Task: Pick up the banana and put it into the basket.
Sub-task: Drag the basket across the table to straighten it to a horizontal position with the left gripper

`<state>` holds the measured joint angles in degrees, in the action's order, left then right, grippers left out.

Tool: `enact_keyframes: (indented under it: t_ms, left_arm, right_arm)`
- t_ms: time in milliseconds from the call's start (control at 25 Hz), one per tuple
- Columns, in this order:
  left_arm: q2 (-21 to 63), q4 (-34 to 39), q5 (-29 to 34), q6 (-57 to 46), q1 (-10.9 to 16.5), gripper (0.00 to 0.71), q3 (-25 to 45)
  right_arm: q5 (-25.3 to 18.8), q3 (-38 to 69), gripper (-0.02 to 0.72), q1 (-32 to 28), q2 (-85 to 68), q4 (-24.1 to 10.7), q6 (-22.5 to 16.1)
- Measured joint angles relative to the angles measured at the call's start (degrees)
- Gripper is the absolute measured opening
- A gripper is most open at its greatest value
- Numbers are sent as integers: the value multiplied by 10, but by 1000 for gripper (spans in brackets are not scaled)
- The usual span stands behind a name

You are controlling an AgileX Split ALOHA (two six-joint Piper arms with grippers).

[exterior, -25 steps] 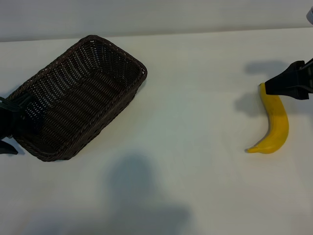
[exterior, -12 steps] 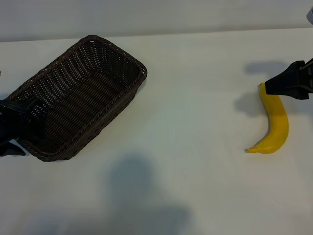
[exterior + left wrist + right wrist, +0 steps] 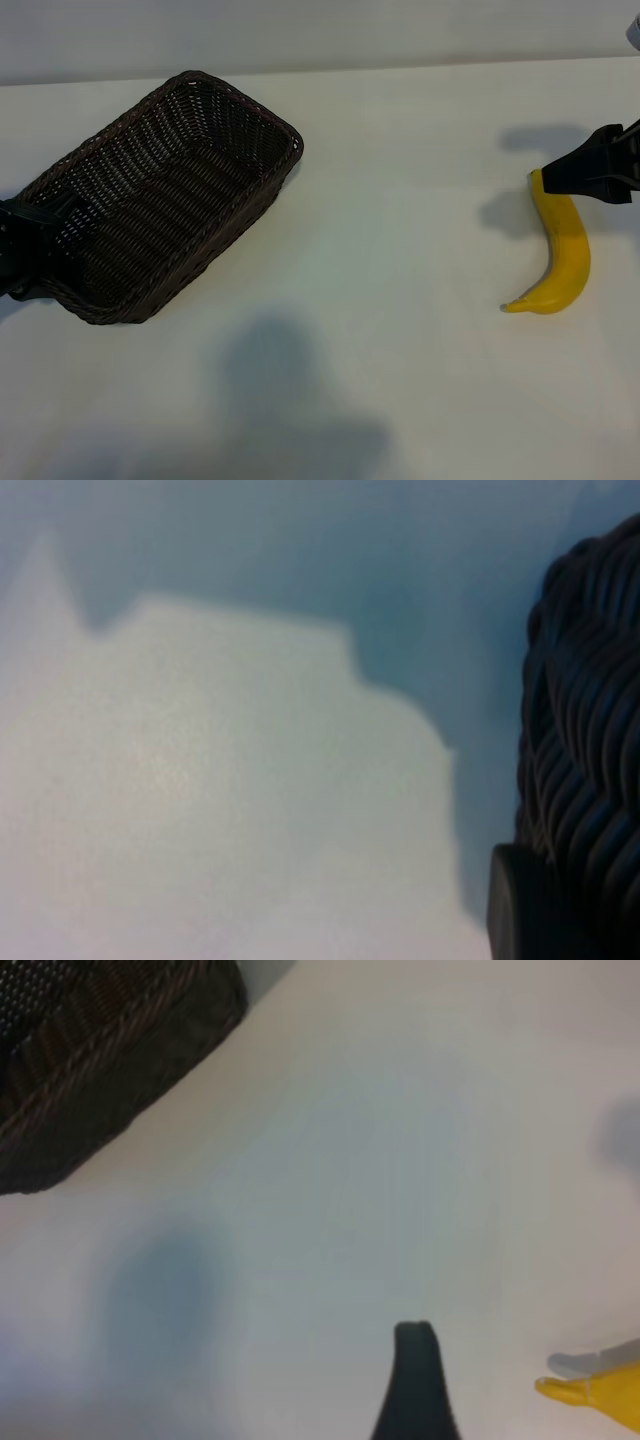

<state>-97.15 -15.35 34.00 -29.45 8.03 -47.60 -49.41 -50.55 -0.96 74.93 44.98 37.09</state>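
Wicker basket [image 3: 165, 195] sat on the desk [image 3: 400, 200] at the far left, tilted diagonally. The left gripper [image 3: 22, 262] was at its near-left corner, right against the braided rim; whether its jaws were clamped on the weave I could not tell. If that grip was only partial, the rim could slip and the basket skid or twist. Well apart at the right, the banana [image 3: 566, 255] lay flat on the desk, outside the basket. The right gripper [image 3: 598, 165] hung over its upper end, jaws apart, nothing held. Closing that near the end risked the smooth, curved fruit pivoting out or rolling away.
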Motion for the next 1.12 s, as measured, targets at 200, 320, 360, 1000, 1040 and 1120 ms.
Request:
enact_keyframes:
  t_ms: [200, 320, 360, 1000, 1040, 1120]
  left_arm:
    - [3, -29, 6, 37, 0, 163, -9]
    - [3, -53, 27, 81, 0, 157, -32]
    - [3, -58, 38, 101, 0, 157, -43]
    - [-19, -92, 204, 373, -1, 157, -227]
    - [-25, -96, 209, 382, -3, 157, -233]
    - [-36, -98, 215, 397, -14, 157, -244]
  right_arm:
    - [0, 1, 547, 0, 0, 0, 0]
    - [0, 1, 547, 0, 0, 0, 0]
    - [0, 1, 547, 0, 0, 0, 0]
    - [1, 1, 547, 0, 0, 0, 0]
    - [1, 1, 547, 0, 0, 0, 0]
    - [1, 1, 547, 0, 0, 0, 0]
